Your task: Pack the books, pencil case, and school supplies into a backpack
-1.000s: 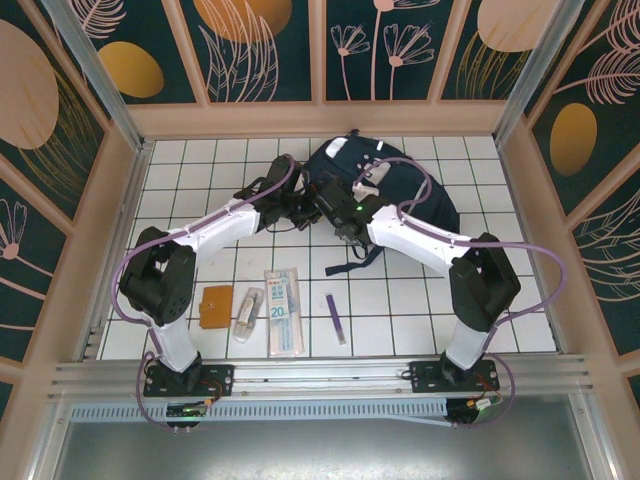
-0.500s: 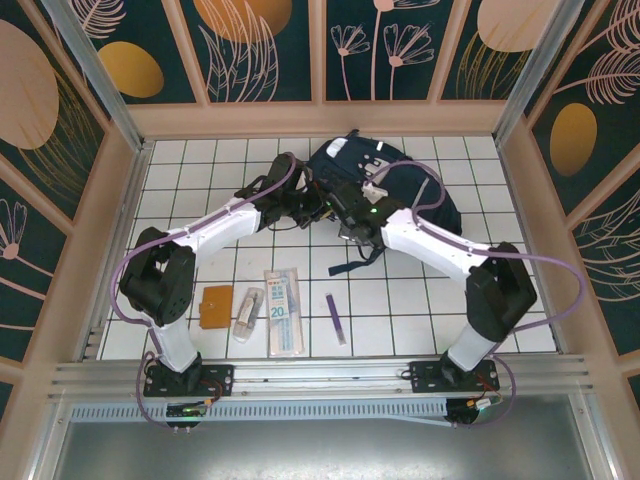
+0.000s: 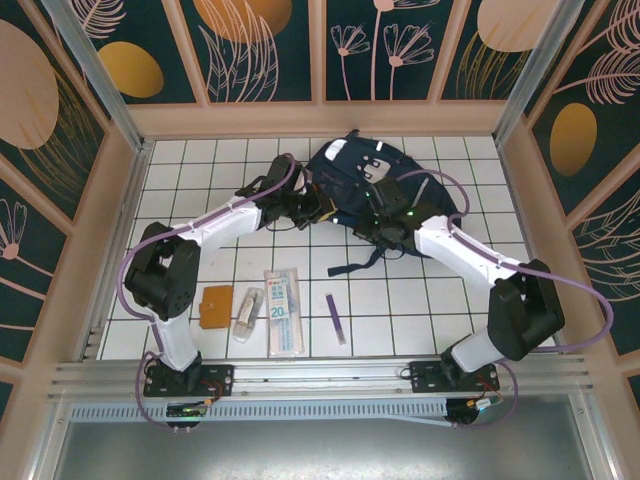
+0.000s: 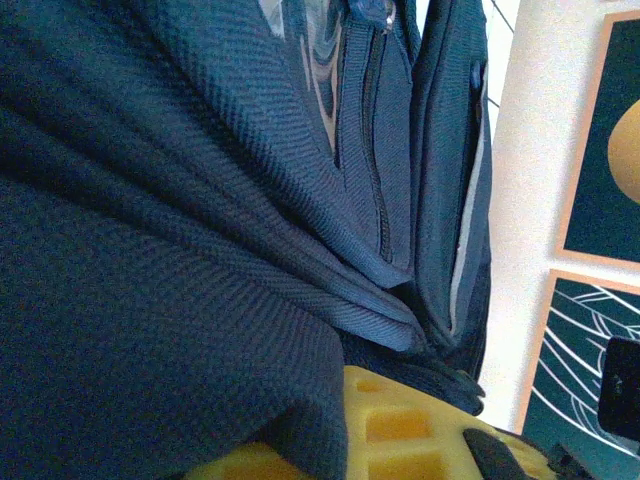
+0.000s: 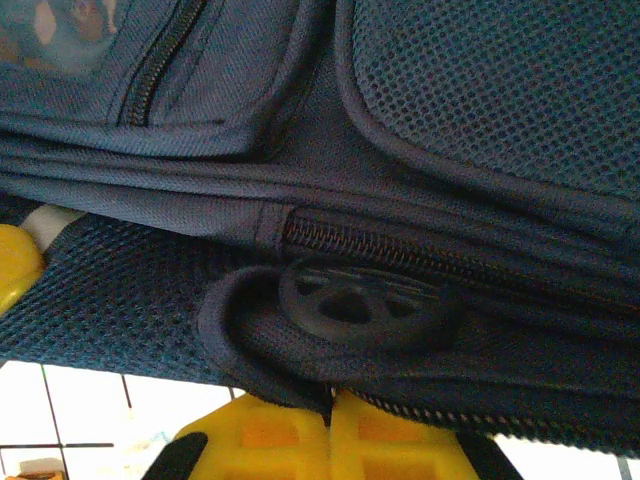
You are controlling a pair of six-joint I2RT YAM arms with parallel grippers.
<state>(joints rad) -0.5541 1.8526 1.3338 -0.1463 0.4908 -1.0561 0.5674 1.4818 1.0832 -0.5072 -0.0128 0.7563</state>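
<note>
The navy backpack lies at the far middle of the worktop. The left tool is clamped on fabric at its left edge. The right tool is pinched together on a fabric fold at its near side.

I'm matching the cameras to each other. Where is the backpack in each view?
Top external: backpack at far centre, on the table.
Left wrist: navy folds from the left edge past centre.
Right wrist: across the upper and middle frame.
Shared landmark: the white tiled table, top right in left wrist, bottom left in right wrist.
</note>
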